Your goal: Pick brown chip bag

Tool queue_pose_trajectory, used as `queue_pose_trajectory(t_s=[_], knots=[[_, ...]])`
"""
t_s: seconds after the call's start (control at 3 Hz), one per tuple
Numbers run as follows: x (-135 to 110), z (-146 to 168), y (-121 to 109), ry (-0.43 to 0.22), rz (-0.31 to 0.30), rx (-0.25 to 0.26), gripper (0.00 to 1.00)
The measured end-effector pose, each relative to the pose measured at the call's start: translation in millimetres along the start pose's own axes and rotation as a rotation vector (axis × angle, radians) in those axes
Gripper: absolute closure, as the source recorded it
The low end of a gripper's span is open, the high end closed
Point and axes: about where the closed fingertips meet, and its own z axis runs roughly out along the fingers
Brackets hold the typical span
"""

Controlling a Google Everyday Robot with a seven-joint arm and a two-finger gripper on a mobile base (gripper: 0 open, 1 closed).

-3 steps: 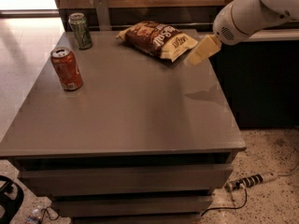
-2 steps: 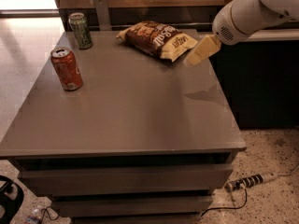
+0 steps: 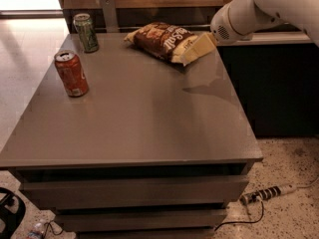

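Observation:
The brown chip bag point(image 3: 160, 40) lies on its side at the far edge of the grey table point(image 3: 149, 128), right of middle, dark brown with white lettering and pale ends. My gripper point(image 3: 195, 49) reaches in from the upper right on a white arm point(image 3: 239, 16). Its pale tip is at the bag's right end and overlaps it in this view. I cannot tell whether it touches the bag.
A red soda can point(image 3: 71, 73) stands at the table's left side. A green can point(image 3: 85, 32) stands at the far left corner. A wood panel runs behind the table. A dark cabinet point(image 3: 279, 88) stands to the right, and a power strip point(image 3: 266, 193) lies on the floor.
My gripper has moved left, from just right of the bag to its right end. The bag and both cans have not moved.

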Motion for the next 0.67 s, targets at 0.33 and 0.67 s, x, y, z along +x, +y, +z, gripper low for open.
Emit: queue_pose_trajectory(t_s=[0.33,0.67], knots=[[-8.6,34.6,-4.1,-0.046,0.049,-0.028,0.0],[-15.1,56.8,-6.0,-0.075,0.077,-0.043,0.0]])
